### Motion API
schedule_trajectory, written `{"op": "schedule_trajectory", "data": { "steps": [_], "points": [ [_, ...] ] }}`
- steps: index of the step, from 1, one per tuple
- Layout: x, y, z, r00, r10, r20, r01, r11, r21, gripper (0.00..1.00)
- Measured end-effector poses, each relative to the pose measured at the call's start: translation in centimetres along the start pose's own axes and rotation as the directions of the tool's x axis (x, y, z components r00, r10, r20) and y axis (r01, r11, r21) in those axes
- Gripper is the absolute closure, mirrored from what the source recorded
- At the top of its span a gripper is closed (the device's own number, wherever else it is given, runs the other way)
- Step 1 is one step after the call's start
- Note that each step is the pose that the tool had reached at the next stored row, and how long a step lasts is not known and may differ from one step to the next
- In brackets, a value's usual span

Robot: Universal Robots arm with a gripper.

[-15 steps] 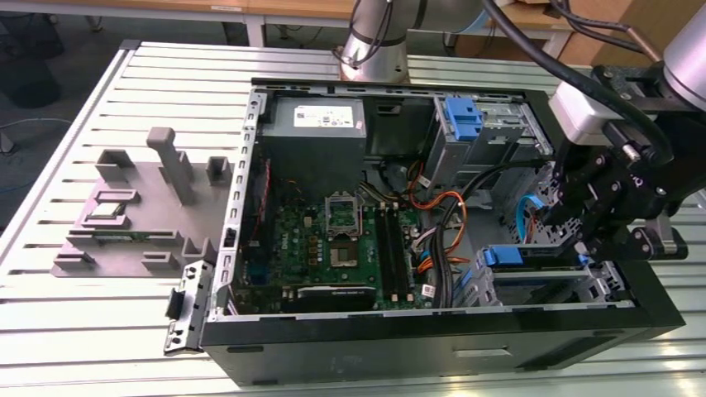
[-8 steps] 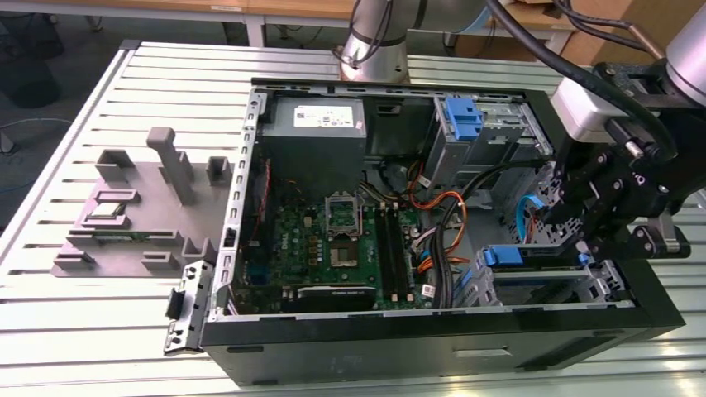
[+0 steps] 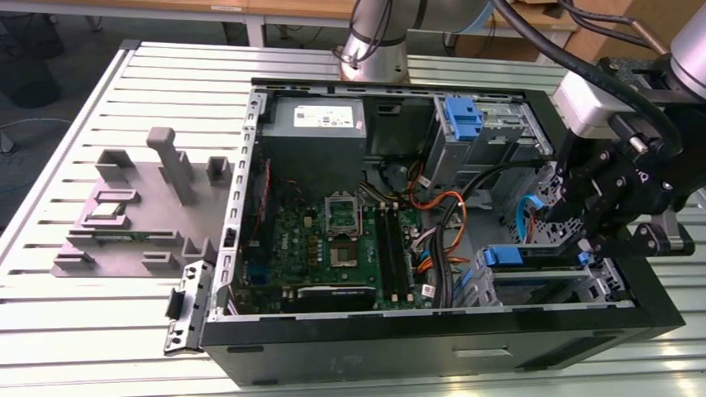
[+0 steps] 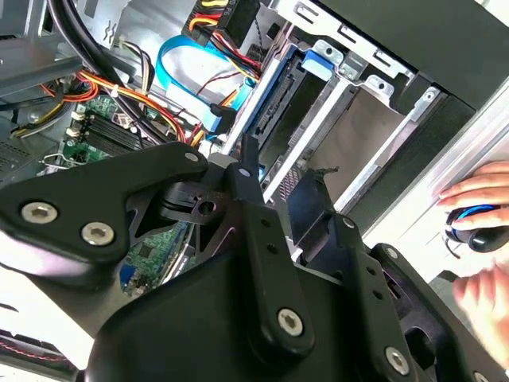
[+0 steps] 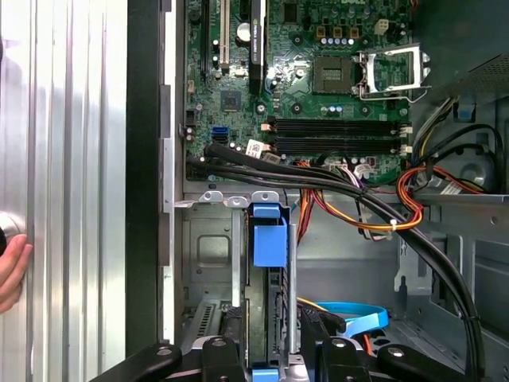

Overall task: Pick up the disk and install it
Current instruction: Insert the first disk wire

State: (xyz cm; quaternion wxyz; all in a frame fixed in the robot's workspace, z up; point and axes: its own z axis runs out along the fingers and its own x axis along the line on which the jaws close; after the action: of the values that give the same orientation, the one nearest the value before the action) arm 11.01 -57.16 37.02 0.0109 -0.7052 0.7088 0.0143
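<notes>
No text, number or sign can be read except "DELL" on the green motherboard. In the exterior view, the white label [image 3: 320, 118] on the grey power supply box [image 3: 279, 116] carries print too fine to make out. The same holds for the small white sticker [image 5: 256, 148] on the motherboard [image 5: 302, 103] in the first wrist view.
</notes>
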Motion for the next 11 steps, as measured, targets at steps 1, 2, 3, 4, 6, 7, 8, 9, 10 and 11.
{"op": "schedule_trajectory", "data": {
  "steps": [1, 2, 3, 4, 6, 7, 8, 9, 10, 11],
  "points": [
    [0.0, 0.0, 0.0, 1.0, 0.0, 0.0002, 0.0, 1.0, 0.0, 0.58],
    [0.0, 0.0, 0.0, 1.0, 0.0, 0.0003, 0.0, 1.0, 0.0001, 0.58],
    [0.0, 0.0, -0.01, 1.0, 0.0, 0.0002, 0.0, 1.0, 0.0001, 0.58],
    [0.0, 0.0, -0.03, 1.0, 0.0, -0.0001, 0.0, 1.0, 0.0001, 0.58],
    [-0.01, 0.0, -0.17, 1.0, 0.0, -0.0005, 0.0, 1.0, 0.0, 0.58],
    [-0.02, 0.0, -0.27, 1.0, 0.0, -0.0004, 0.0, 1.0, 0.0001, 0.58],
    [-0.01, 0.0, -0.33, 1.0, 0.0, 0.0, 0.0, 1.0, 0.0001, 0.58],
    [-0.01, 0.0, -0.38, 1.0, 0.0, 0.0001, 0.0, 1.0, 0.0001, 0.58],
    [-0.01, 0.0, -0.38, 1.0, 0.0, 0.0003, 0.0, 1.0, 0.0001, 0.58],
    [-0.02, 0.0, -0.38, 1.0, 0.0, 0.0007, 0.0, 1.0, 0.0001, 0.58]
  ]
}}
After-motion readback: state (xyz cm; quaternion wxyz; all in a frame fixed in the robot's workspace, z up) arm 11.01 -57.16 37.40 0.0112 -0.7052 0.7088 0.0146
